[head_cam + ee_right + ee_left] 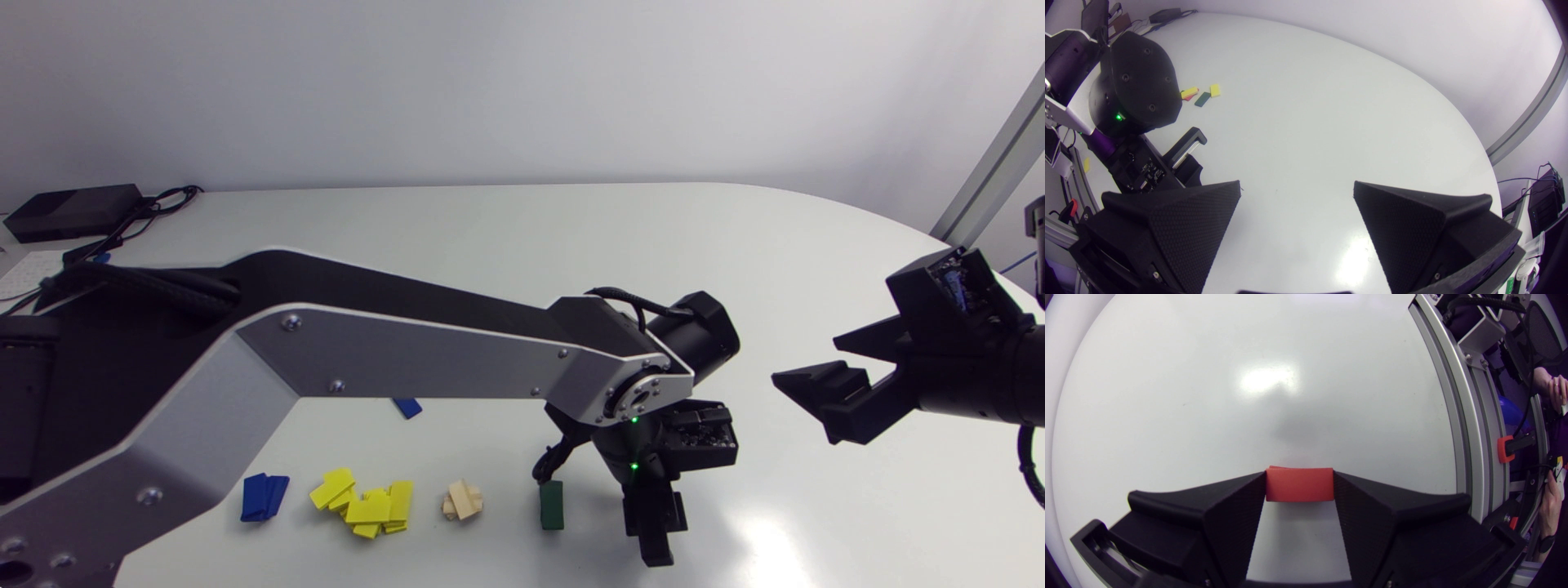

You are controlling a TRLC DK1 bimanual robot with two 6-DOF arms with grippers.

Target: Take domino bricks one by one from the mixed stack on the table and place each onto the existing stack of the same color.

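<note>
Left gripper (655, 554) clamps a red domino brick (1299, 484) low over the table (490, 245), just beside the green stack (552, 505), apparently to extend the sorted row; right gripper (1297, 185) hangs aside, fingers wide apart, empty.
</note>
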